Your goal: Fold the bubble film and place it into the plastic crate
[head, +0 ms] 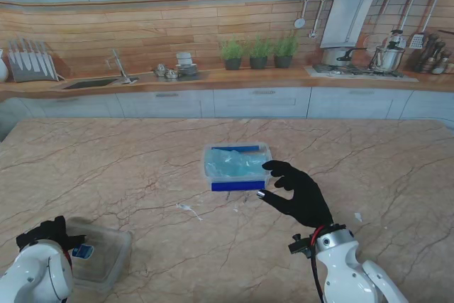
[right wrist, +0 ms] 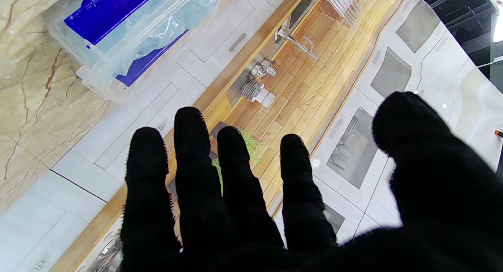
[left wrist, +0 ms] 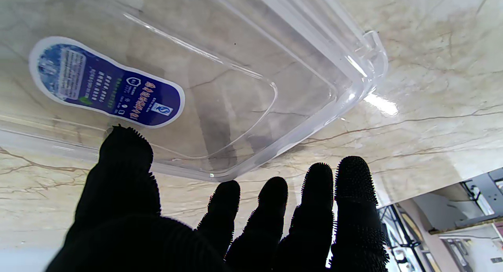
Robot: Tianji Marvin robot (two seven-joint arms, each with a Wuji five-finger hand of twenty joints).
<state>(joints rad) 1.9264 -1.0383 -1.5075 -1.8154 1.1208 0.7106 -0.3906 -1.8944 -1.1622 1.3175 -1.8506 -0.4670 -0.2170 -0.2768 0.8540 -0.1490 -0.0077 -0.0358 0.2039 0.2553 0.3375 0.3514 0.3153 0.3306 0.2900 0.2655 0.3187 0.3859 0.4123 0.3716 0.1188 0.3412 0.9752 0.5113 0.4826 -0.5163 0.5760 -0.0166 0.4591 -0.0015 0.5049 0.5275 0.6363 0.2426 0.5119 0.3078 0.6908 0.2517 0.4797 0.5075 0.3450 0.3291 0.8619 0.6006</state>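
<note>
A clear plastic crate [head: 236,168] with blue handles stands in the middle of the table. Pale blue bubble film [head: 233,166] lies folded inside it, and the film [right wrist: 165,32] shows through the crate wall [right wrist: 98,73] in the right wrist view. My right hand [head: 298,193] in a black glove hovers just right of the crate and nearer to me, its fingers [right wrist: 190,146] spread and holding nothing. My left hand [head: 44,233] is at the near left corner, fingers [left wrist: 125,166] apart over a clear lid.
A clear plastic lid [head: 103,250] with a blue label [left wrist: 106,87] lies at the near left under my left hand. Small white scraps [head: 187,208] lie on the marble table [head: 106,168]. A kitchen backdrop rises behind the table's far edge.
</note>
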